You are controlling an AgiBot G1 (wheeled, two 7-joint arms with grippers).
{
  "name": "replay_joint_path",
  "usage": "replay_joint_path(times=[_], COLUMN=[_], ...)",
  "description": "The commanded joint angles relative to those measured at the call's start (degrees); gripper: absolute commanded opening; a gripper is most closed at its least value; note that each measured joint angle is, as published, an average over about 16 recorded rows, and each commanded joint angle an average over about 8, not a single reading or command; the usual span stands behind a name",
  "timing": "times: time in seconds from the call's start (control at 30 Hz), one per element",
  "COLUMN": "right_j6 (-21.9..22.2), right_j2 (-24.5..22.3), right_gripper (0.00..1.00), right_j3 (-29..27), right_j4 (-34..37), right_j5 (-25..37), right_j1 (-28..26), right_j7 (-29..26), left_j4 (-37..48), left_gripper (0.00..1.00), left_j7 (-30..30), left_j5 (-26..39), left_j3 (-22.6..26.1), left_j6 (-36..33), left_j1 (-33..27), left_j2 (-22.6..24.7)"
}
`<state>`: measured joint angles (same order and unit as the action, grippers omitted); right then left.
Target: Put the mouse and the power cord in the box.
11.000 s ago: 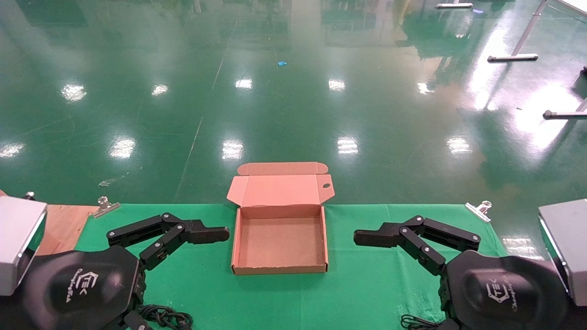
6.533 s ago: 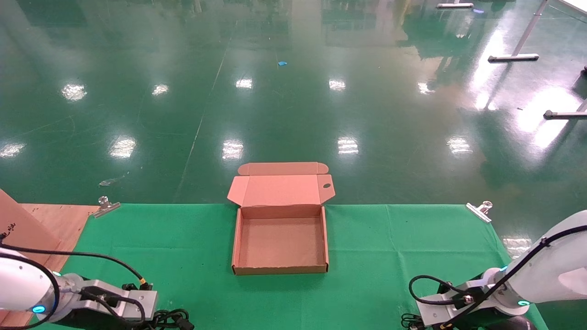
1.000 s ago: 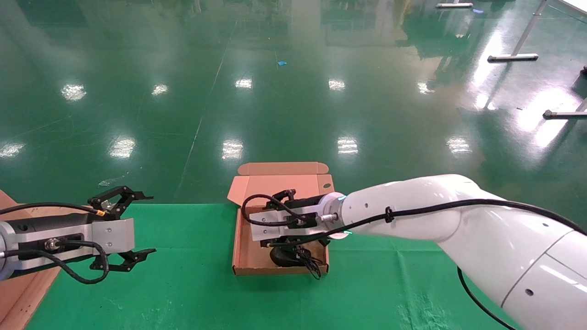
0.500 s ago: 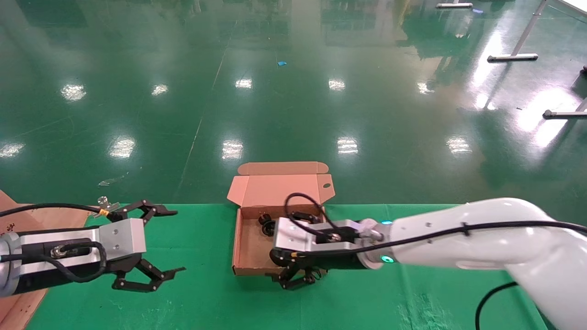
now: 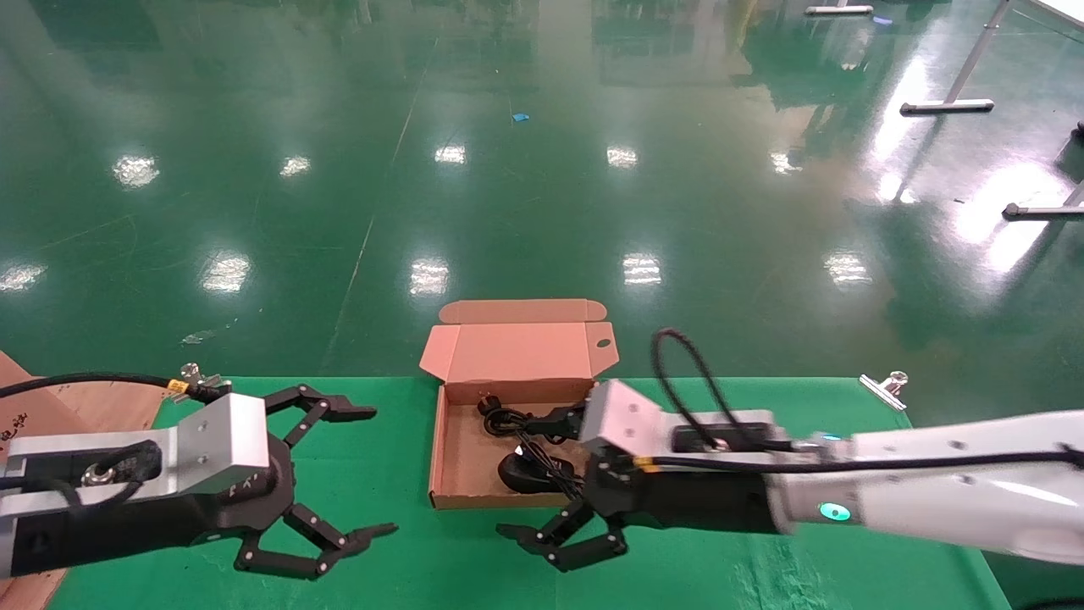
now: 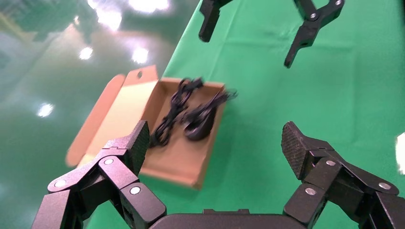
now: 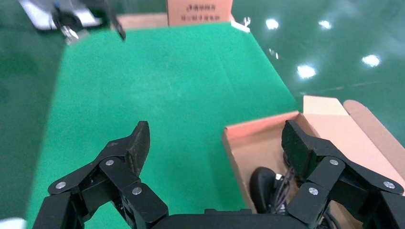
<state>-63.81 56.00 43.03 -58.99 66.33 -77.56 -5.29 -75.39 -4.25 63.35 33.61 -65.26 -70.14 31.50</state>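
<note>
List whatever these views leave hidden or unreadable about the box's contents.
- Head view: the right gripper and its wrist cover the box's right wall.
- Left wrist view: mouse and power cord blur together.
- Right wrist view: a finger hides most of the cord.

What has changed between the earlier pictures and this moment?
The mouse and the power cord, first outside the box, now lie inside it. The right gripper has moved, open again, and is now over the box's right wall. The left gripper, open, has moved nearer. The box has stayed in place, lid open.
</note>
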Motion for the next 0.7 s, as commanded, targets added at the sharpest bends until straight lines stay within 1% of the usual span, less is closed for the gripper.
replay_joint_path(times=[0.03, 0.7], right_j6=[-1.52, -16.8], right_j2=[-1.46, -16.1], right_gripper=[1.0, 1.0], right_j3=[-1.87, -20.73], right_j4=[-1.01, -11.2], right_j5=[-1.7, -18.78], right_j1=[1.11, 12.27], right_j7=[-0.38, -4.19], left_j4=[0.12, 1.38], left_gripper=[1.0, 1.0], left_j7=[-0.44, -4.92], left_j5=[-1.47, -16.28], left_j3=[-1.2, -13.32], left_j6=[-1.4, -15.48], left_j1=[0.59, 6.5], left_j2=[0.24, 2.67])
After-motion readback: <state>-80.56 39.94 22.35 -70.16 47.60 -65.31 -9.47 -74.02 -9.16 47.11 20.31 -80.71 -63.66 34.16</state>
